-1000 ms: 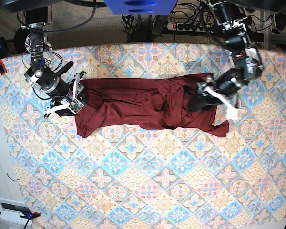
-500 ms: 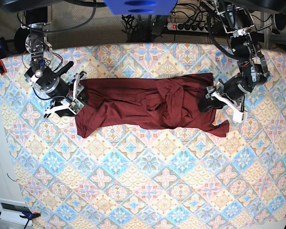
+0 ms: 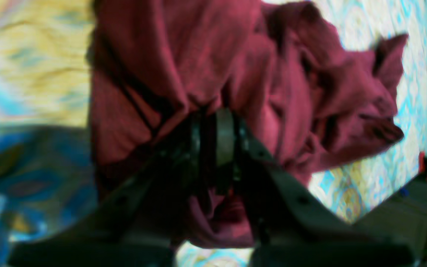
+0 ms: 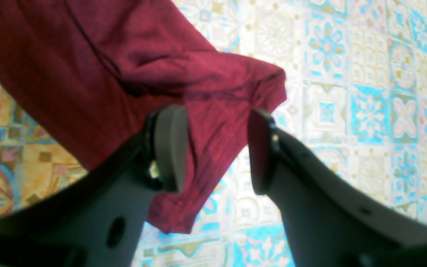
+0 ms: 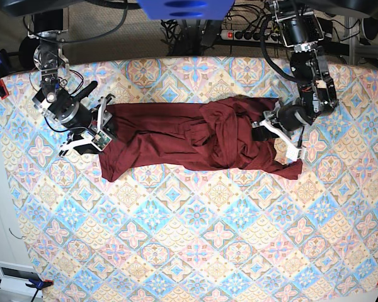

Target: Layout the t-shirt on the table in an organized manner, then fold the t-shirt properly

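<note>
**mk_folds:** Base view first: the maroon t-shirt [image 5: 195, 139] lies stretched sideways across the upper middle of the table [image 5: 195, 251], bunched into a twisted lump right of centre. The right gripper [image 5: 96, 129] sits at the shirt's left end, the left gripper [image 5: 274, 129] at the bunched right end.

**tilo:** Are the claws on the cloth?

**mk_folds:** Left wrist view, pretty blurry: the left gripper [image 3: 215, 122] has its fingers drawn together with a pinch of t-shirt [image 3: 272, 92] clamped between them, fabric gathering into folds right at the tips. Patterned table [image 3: 365, 178] shows past the shirt's edge.

**tilo:** And the other one?

**mk_folds:** Right wrist view: the right gripper [image 4: 215, 148] has its fingers [image 4: 171, 144] spread apart, straddling a corner of the t-shirt [image 4: 124, 74], not pinching it. The corner lies flat on the table [image 4: 347, 92], with cloth showing in the gap.
</note>
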Motion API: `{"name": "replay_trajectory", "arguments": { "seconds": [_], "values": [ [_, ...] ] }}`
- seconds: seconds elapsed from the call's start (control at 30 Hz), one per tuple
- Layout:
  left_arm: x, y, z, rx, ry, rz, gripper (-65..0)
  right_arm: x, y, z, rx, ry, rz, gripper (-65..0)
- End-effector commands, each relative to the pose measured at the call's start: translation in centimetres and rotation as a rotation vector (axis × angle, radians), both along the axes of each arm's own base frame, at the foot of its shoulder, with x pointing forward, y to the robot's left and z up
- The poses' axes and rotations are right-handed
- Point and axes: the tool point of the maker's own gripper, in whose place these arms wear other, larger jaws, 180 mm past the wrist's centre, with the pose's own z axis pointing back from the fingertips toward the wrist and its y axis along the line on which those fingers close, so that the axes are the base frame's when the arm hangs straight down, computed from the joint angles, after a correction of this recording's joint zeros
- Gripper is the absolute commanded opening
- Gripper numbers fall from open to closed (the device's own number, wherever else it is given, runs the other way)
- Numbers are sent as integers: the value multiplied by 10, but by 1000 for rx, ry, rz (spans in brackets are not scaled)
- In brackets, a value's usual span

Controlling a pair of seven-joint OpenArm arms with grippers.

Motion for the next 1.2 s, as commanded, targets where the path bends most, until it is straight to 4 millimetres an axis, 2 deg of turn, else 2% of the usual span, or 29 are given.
{"name": "replay_trajectory", "arguments": {
  "seconds": [0.0,0.07,0.17,0.33,0.4,0.47,0.6,0.77,0.83,0.93,1.0,1.1,1.17],
  "values": [
    [8,-9,26,-35,-91,-20,-650,7,-1,14,9,-47,6,-396],
    [9,-18,45,-65,-146,-39,-650,7,-1,14,9,-47,6,-396],
    [9,-32,62,-121,-192,-55,-650,7,-1,14,9,-47,6,-396],
    [3,-51,70,-233,-201,-58,-650,7,-1,14,9,-47,6,-396],
    [2,-59,69,-248,-193,-70,-650,7,-1,14,9,-47,6,-396],
    [-1,-79,61,-266,-162,-118,-650,7,-1,14,9,-47,6,-396],
    [4,-104,46,-231,-125,-163,-650,7,-1,14,9,-47,6,-396],
    [15,-129,28,-199,-100,-207,-650,7,-1,14,9,-47,6,-396],
    [16,-130,28,-192,-99,-217,-648,7,-1,14,9,-47,6,-396],
    [18,-127,35,-185,-122,-215,-535,7,-1,14,9,-47,6,-396],
    [18,-123,43,-175,-148,-211,-428,7,-1,14,9,-47,6,-396],
    [19,-100,55,-163,-191,-155,-287,7,-1,14,9,-47,6,-396],
    [19,-85,58,-187,-198,-113,-235,7,0,13,6,-43,7,-396]
  ]
}}
